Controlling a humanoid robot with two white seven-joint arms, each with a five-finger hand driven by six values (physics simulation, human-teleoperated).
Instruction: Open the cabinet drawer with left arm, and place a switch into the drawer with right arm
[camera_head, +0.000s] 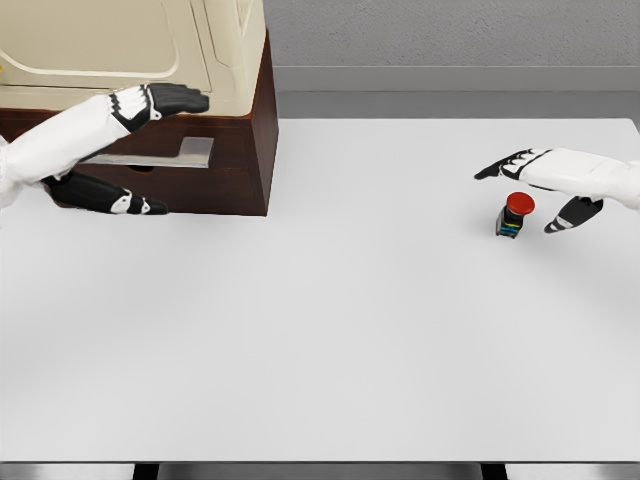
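On the broad white matte tabletop (330, 330), a small red-capped push-button switch (514, 215) is standing free between the spread fingers of the right hand (545, 185), while farther back the open left hand (135, 150) is partly hiding the dark wooden cabinet's drawer front (190, 165).

A simulated test bench is shown, not a lived-in room. A plain white table (330, 330) is set before a bare grey wall (450, 35), rendered flat and featureless.

Cabinet (200, 150) far left, switch (513, 216) right
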